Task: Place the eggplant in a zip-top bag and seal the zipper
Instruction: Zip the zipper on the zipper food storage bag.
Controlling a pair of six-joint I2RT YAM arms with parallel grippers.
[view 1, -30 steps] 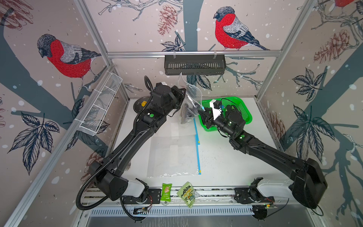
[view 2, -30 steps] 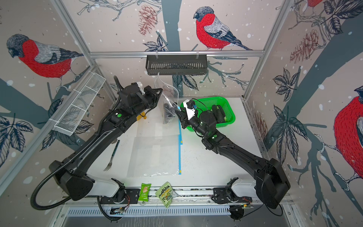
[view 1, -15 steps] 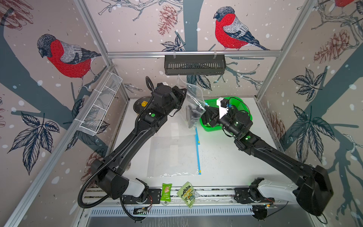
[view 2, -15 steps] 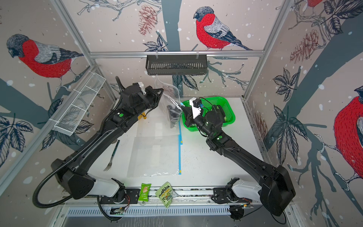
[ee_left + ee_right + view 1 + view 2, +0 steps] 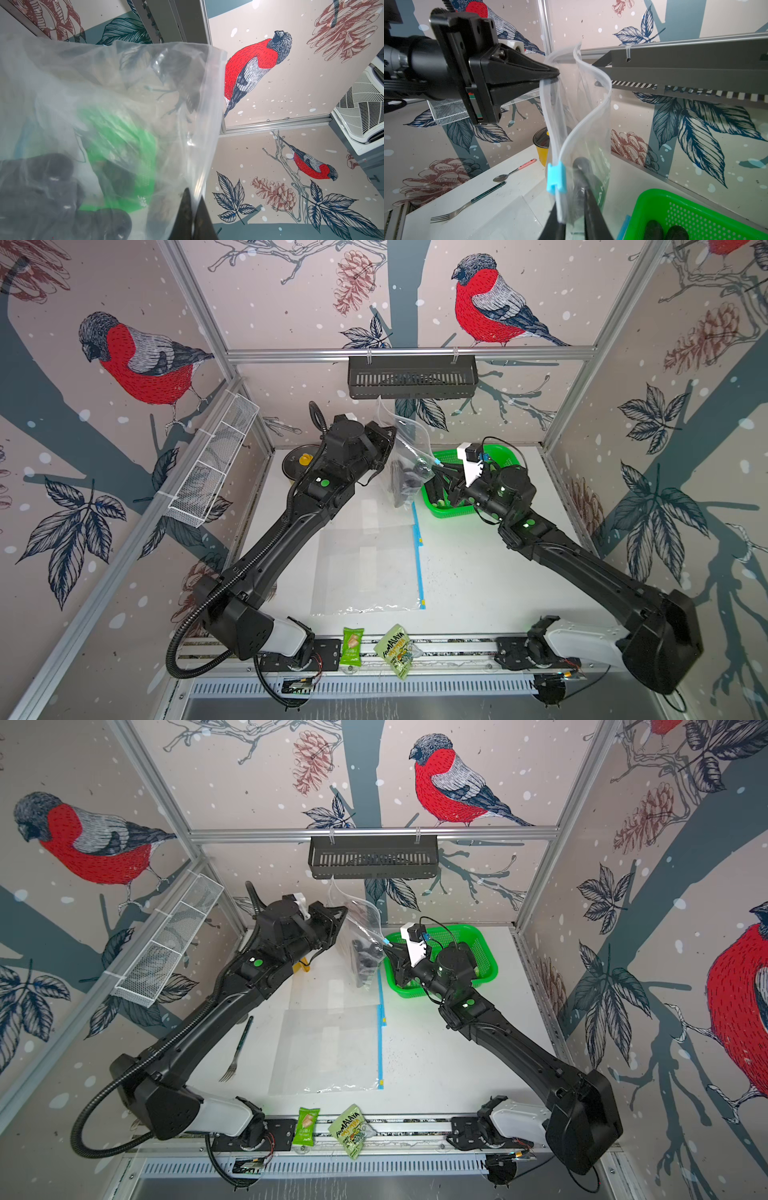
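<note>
Left wrist view: the bag (image 5: 104, 87) veils the basket (image 5: 133, 145) and some dark shapes (image 5: 52, 176), all too blurred to identify. The frame edge cuts the left gripper (image 5: 194, 195). Right wrist view: the edge cuts the basket and the right gripper (image 5: 571, 201), and whether that gripper pinches the film cannot be told. The eggplant (image 5: 580, 166) shows one rounded end only. In a top view, the left arm (image 5: 208, 1019) hides all but a yellow sliver of the cup (image 5: 302, 967).

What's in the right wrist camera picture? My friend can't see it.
A clear zip-top bag hangs open, pinched at its zipper edge by the left end effector, with a dark eggplant inside. The right end effector sits around that edge next to the blue slider, beside a green basket.
</note>
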